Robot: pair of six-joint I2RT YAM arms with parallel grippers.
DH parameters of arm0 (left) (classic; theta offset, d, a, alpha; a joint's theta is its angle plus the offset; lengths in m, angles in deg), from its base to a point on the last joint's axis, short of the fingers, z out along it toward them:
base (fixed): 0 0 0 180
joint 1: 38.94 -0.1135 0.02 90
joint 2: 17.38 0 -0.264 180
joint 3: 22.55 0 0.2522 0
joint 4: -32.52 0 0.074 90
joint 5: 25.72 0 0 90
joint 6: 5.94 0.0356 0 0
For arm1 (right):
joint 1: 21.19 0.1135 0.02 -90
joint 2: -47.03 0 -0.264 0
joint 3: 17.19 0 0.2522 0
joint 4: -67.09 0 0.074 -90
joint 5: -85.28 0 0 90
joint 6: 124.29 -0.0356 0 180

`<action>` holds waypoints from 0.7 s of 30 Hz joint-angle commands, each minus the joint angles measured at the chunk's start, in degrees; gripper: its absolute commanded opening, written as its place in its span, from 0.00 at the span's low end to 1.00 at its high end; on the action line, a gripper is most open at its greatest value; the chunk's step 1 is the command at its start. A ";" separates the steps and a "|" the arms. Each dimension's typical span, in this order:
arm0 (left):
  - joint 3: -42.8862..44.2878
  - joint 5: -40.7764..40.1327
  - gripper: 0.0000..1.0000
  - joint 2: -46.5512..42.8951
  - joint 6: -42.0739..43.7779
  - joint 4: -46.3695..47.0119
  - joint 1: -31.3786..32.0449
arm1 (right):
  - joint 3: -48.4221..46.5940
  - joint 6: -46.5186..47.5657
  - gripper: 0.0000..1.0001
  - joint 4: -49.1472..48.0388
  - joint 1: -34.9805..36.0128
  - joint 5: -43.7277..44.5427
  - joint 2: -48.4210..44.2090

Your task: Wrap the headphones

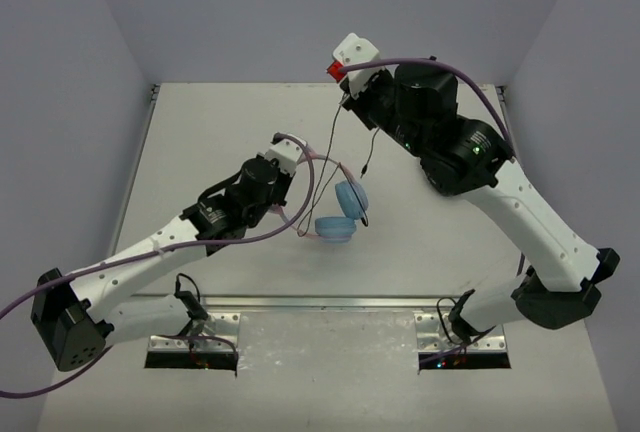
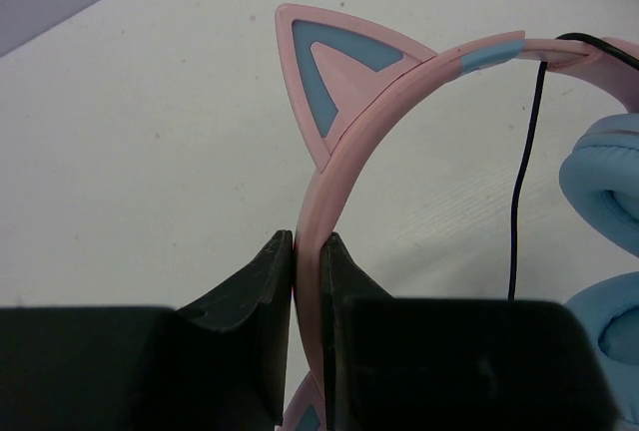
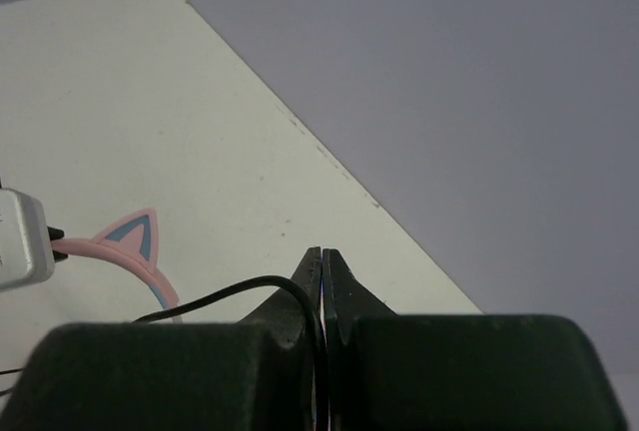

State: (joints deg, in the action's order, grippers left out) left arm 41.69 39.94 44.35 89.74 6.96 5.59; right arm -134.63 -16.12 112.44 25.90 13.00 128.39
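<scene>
The headphones have a pink cat-ear headband point(image 2: 334, 72), light blue earcups point(image 1: 343, 212) and a thin black cable point(image 1: 322, 142). My left gripper point(image 1: 295, 164) is shut on the headband and holds it up, with the earcups hanging toward the table; the wrist view shows my jaws point(image 2: 308, 241) clamped on the pink band. My right gripper point(image 1: 345, 82) is raised at the back of the table, shut on the cable point(image 3: 315, 311), which hangs slack down to the headphones. A loose end of cable point(image 1: 370, 157) hangs beside it.
The white table point(image 1: 200, 152) is bounded by grey walls at the left, right and back. Its far edge point(image 3: 329, 162) runs close under my right gripper. A metal rail point(image 1: 330, 302) lies at the near edge by the arm bases.
</scene>
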 commanded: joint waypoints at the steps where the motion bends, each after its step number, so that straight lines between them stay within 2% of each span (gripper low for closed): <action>1: 4.89 -1.50 0.00 -1.27 -3.29 3.53 0.03 | -4.67 -1.64 0.01 -0.05 -2.18 -0.40 -0.42; 5: 7.70 -6.68 0.00 0.75 -12.60 2.12 0.03 | -8.03 -8.14 0.01 3.13 -2.09 -5.06 1.34; 8: 7.70 -7.74 0.00 1.89 -16.56 3.00 0.03 | -10.48 -10.17 0.01 2.94 -2.18 -3.83 3.61; 10: 7.44 -7.66 0.00 2.95 -18.93 2.57 0.03 | -16.16 -11.22 0.01 5.22 -2.18 -2.34 5.73; 14: 3.50 -4.40 0.00 4.62 -20.17 6.86 0.55 | -20.68 -12.46 0.01 5.15 -2.18 2.57 9.42; 21: 1.82 -6.16 0.00 8.84 -19.56 6.97 3.28 | -20.51 -13.26 0.01 2.51 -2.53 4.96 10.92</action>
State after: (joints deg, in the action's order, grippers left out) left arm 43.53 33.95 52.70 71.64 8.60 7.27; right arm -153.45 -28.80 119.26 23.82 14.66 139.67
